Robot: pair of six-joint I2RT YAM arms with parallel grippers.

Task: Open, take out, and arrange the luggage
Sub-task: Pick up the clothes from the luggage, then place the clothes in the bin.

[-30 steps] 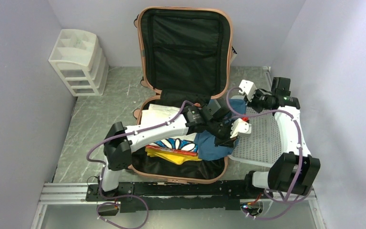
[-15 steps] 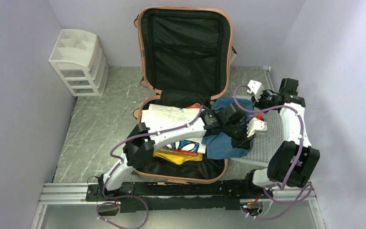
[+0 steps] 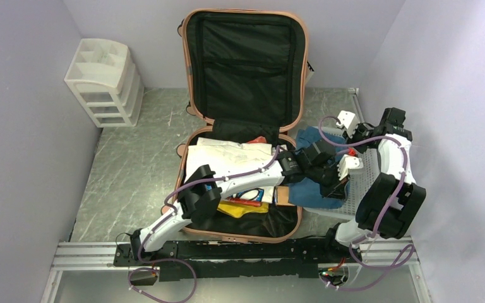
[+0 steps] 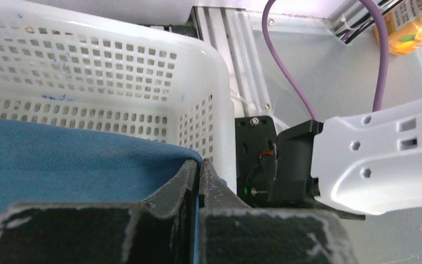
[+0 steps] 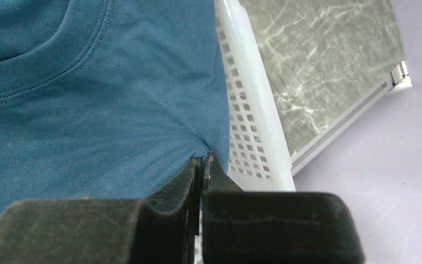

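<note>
The salmon-pink luggage [image 3: 246, 69] lies open, its black-lined lid upright against the back wall. A blue T-shirt [image 3: 308, 191] hangs between both grippers, partly past the case's right rim and over the white perforated basket [image 3: 371, 170]. My left gripper [image 3: 335, 186] is shut on the shirt's near edge; in the left wrist view the blue T-shirt [image 4: 60, 159] is pinched at the left gripper [image 4: 198, 165] above the basket [image 4: 115, 66]. My right gripper [image 3: 353, 142] is shut on the far edge. The right wrist view shows the right gripper [image 5: 204, 159] clamping the T-shirt [image 5: 88, 99] beside the basket wall [image 5: 247, 121].
Inside the case lie a white garment [image 3: 227, 151], a yellow item [image 3: 240, 207], a patterned piece and a brown box [image 3: 283, 194]. A white drawer unit [image 3: 104, 82] stands at the back left. The right wall is close behind the basket. An orange bottle [image 4: 412, 27] lies below the table edge.
Both arms have swung right with the blue T-shirt, carrying it from over the case toward the basket. The brown box in the case has come into view.
</note>
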